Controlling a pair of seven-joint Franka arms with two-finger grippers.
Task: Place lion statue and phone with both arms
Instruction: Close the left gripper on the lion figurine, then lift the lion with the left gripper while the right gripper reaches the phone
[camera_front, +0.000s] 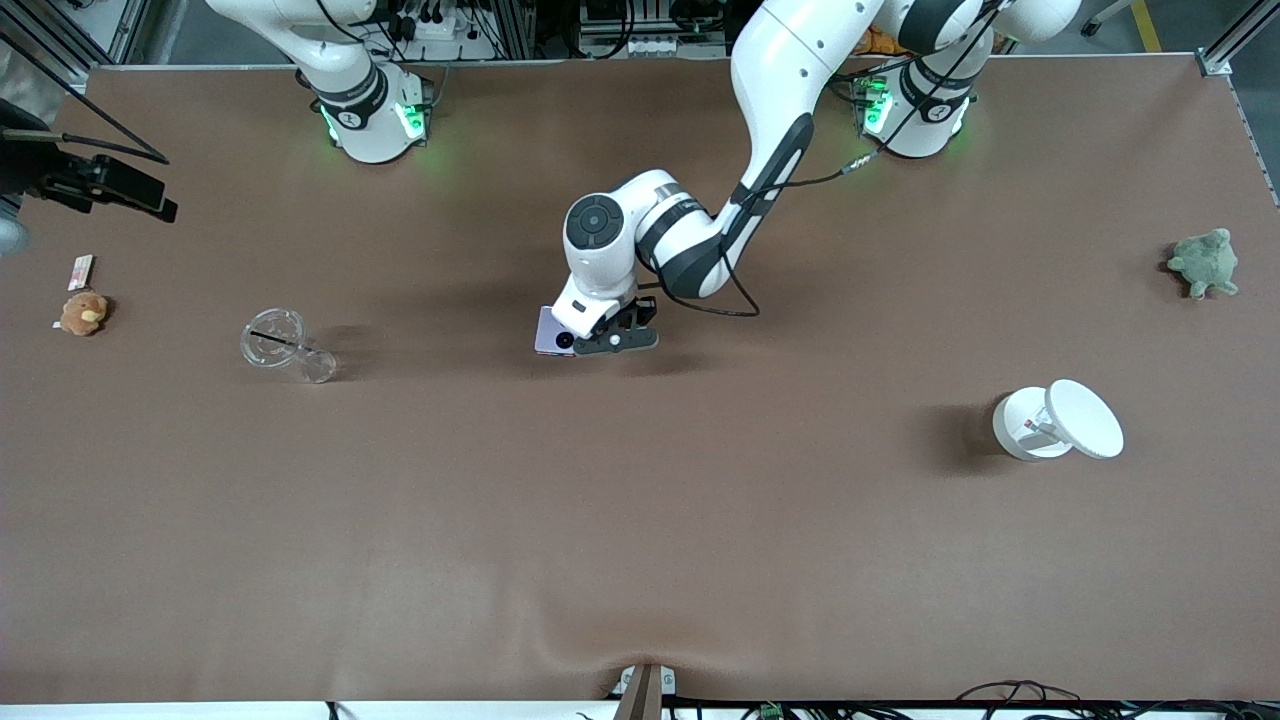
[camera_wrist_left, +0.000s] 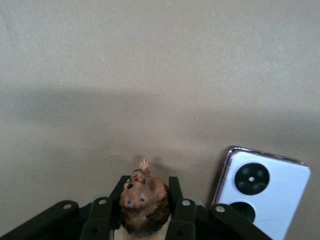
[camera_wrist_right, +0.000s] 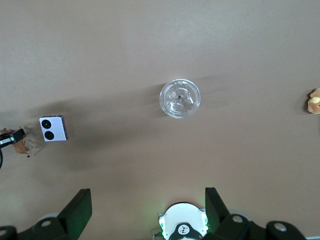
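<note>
On the brown cloth-covered table (camera_front: 640, 520) (creased at its 6 o'clock edge), the left gripper (camera_wrist_left: 145, 212) pinches the lion statue (camera_wrist_left: 144, 197) mid-table, the phone (camera_wrist_left: 265, 192) lying just beside it. The right gripper (camera_wrist_right: 145, 212) waits spread above a clear glass (camera_wrist_right: 180, 98).

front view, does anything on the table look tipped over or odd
Yes. The clear glass toward the right arm's end stands upright. The white lidded container toward the left arm's end has its lid tilted off. The left gripper is shut on the lion statue beside the phone.
</note>
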